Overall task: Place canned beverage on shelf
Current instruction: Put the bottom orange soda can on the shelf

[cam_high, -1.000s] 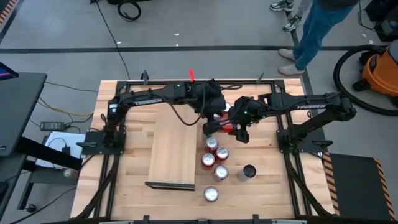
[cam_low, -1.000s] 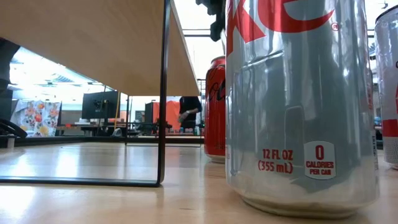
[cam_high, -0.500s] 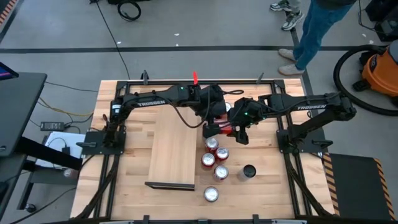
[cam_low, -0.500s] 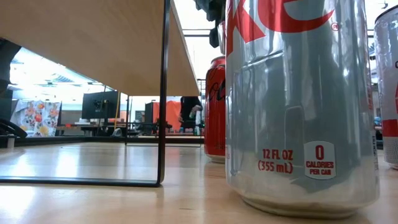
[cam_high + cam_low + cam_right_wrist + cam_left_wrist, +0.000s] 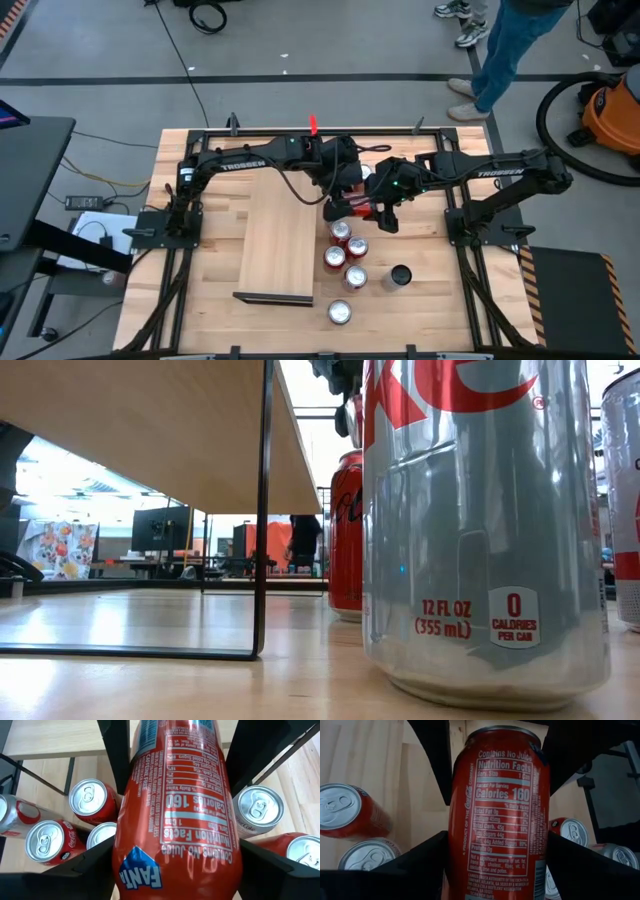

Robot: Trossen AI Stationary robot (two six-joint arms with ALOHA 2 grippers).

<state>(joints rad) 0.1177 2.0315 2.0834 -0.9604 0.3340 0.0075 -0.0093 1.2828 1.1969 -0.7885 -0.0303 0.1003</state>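
While both grippers meet above the bench's far middle, the orange aluminium Fanta can [image 5: 175, 820] sits between the right gripper [image 5: 383, 210]'s fingers and the left gripper [image 5: 340, 203]'s fingers, both closed on it, so a handover seems in hand. Next, one arm must let go so the other can carry it to the pale flat wooden shelf [image 5: 280, 245], whose top lies bare, just left of the row of standing red and silver cans [image 5: 345, 262].

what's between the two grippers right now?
One orange-red can, visible in the high view. Both wrist views show that can lying between each gripper's fingers: left gripper on one side, right gripper on the other.
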